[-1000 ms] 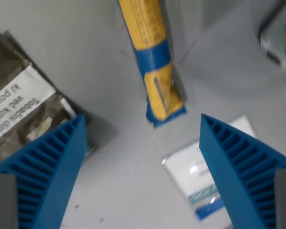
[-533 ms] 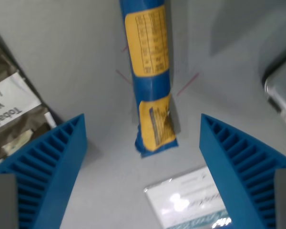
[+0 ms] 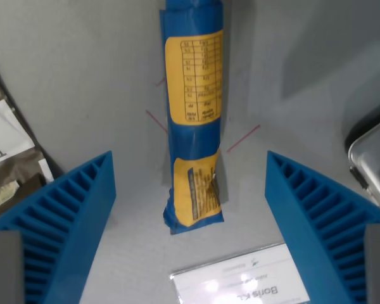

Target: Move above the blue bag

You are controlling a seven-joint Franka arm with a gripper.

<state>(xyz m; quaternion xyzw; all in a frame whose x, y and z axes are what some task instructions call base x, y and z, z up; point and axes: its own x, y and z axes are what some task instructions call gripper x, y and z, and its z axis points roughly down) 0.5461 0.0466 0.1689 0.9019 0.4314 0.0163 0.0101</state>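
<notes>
One second of travel has slid your view along the desk (image 3: 82,82): the blue bag (image 3: 193,120) now lies centred between your spread, empty gripper (image 3: 190,183) fingers, so you're roughly above it.

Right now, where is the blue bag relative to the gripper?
In the wrist view the blue bag lies centred between the open gripper fingers, running from the top edge down to just above the white card.

Blue bag between the spread fingers

The blue bag (image 3: 193,120) with yellow labels lies lengthwise on the grey table (image 3: 82,76), centred between the gripper (image 3: 190,190)'s 2 blue ribbed fingers (image 3: 63,221).
</notes>
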